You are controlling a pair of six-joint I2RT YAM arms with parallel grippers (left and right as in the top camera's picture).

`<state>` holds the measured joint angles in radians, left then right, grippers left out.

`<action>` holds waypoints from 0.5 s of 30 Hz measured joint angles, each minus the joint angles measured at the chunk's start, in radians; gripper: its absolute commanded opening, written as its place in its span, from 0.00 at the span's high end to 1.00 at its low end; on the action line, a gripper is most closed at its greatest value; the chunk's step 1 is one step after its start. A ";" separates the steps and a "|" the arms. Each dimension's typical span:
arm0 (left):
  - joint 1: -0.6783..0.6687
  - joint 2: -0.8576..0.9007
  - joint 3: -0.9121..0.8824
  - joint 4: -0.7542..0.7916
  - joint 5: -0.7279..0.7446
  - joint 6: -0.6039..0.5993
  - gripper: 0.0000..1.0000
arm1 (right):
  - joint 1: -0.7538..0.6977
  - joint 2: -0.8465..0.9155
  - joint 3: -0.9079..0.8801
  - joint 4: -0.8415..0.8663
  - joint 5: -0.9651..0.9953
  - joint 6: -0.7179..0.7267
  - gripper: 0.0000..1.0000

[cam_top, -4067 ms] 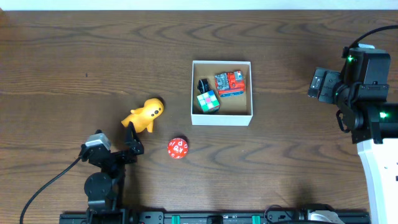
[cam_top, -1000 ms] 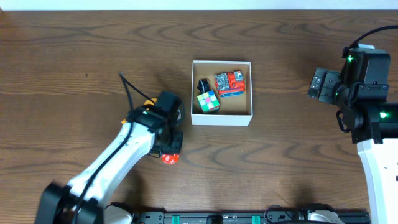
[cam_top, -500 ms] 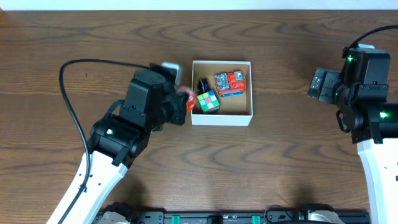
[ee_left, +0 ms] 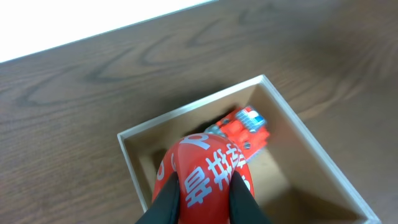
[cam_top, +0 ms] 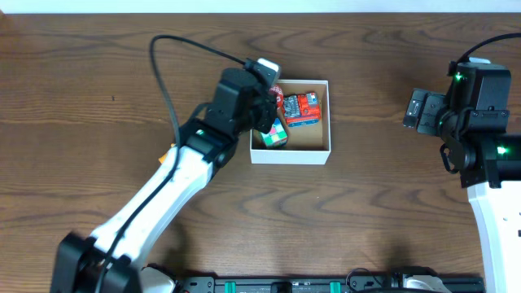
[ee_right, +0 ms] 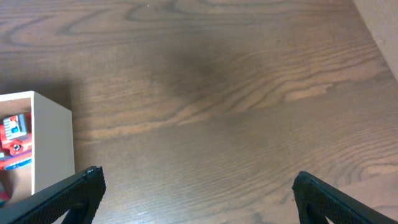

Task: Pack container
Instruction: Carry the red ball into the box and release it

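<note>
Left gripper [ee_left: 204,190] clenched on a red die [ee_left: 205,169] with white markings, one finger on each side, the die bulging out past the fingertips
- Die hung above the container [cam_top: 290,156], over its far-left part in the overhead view; held in the air, not resting on anything
- Container sat on the desk [cam_top: 98,81] near the middle, open top up, thin white walls, tan inside
- Already inside: a red toy [cam_top: 299,107] along the far side and a multicoloured cube [cam_top: 274,134] at the near-left; the arm hid the corner under the die
- Right gripper [ee_right: 199,186] released, jaws spread wide, nothing between them, parked well off to the right over bare desk

Judged step: lowering and letting go of the die into the box

What could go wrong from here
- Die is rounded and soft; let go from this height it would likely bounce or roll, and the walls are low, so it could hop out over the left or far rim
- In the wrist view the die sat partly over the red toy; dropped there, it could glance off sideways
- Box looks light; fingers coming down too close to the left wall could catch the rim and shove or tip it, spilling what is packed
- Free floor space lay toward the near-right, so a small shift that way before opening seemed safer
</note>
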<state>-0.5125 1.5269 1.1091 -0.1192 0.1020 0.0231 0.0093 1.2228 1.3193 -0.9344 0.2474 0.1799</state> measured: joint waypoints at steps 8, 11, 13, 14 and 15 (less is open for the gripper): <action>0.000 0.099 0.000 0.108 -0.063 0.082 0.94 | 0.000 0.000 0.000 0.000 0.000 0.000 0.01; 0.000 0.124 0.000 0.142 -0.069 0.122 0.94 | 0.000 0.000 0.000 0.000 0.000 0.000 0.01; 0.000 0.143 0.000 0.153 -0.075 0.143 0.94 | 0.000 0.000 0.000 0.000 0.000 0.000 0.01; 0.000 0.155 0.000 0.155 -0.077 0.151 0.94 | 0.000 0.000 0.000 0.000 0.000 0.000 0.01; 0.000 0.170 0.000 0.157 -0.080 0.158 0.94 | 0.000 0.000 0.000 0.000 0.000 0.000 0.01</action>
<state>-0.5125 1.6966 1.1095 0.0380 0.0219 0.1810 0.0093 1.2232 1.3193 -0.9344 0.2478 0.1799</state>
